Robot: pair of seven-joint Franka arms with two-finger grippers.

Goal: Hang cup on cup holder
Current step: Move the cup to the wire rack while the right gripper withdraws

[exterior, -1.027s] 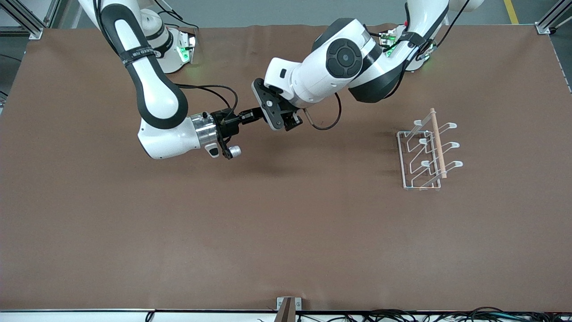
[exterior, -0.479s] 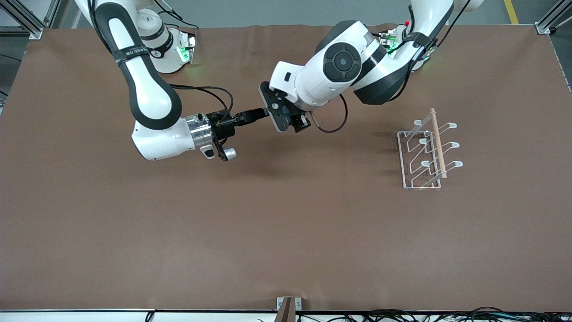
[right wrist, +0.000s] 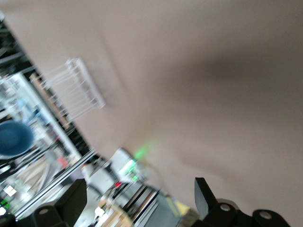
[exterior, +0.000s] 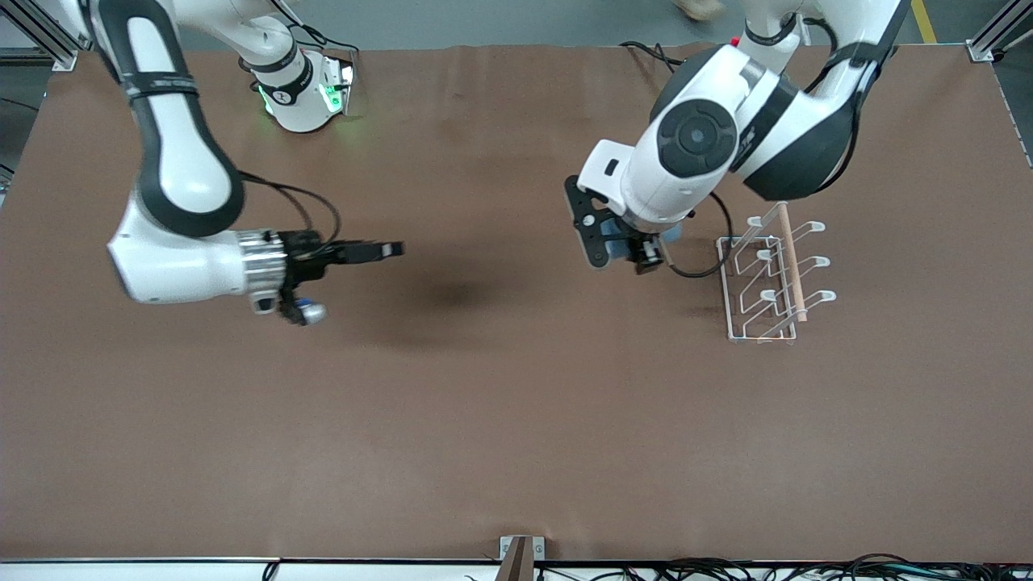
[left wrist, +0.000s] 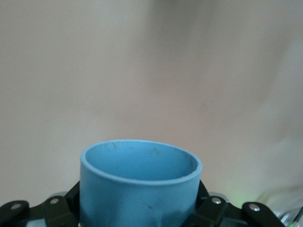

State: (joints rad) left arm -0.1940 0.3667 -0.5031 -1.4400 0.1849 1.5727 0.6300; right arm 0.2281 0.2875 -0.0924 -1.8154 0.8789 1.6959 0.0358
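The light-blue cup [left wrist: 139, 189] sits between my left gripper's [left wrist: 139, 210] fingers, open rim facing sideways. In the front view the left gripper [exterior: 637, 248] holds the cup [exterior: 613, 242] in the air over the table, beside the cup holder [exterior: 789, 258], toward the right arm's end from it. The cup holder is a white wire rack with looped prongs and a wooden rod on top. My right gripper [exterior: 386, 250] is open and empty over the table toward the right arm's end. Its wrist view [right wrist: 139, 194] shows the cup [right wrist: 14, 138] and cup holder [right wrist: 75, 90] far off.
The brown table cover [exterior: 516, 420] carries only the rack. The arms' bases [exterior: 303, 89] stand along the edge farthest from the front camera. Cables [exterior: 726, 569] lie along the nearest edge.
The two grippers were together over the table's middle. Now the left gripper has carried the cup to beside the rack, and the right gripper has pulled back toward its own end, open.
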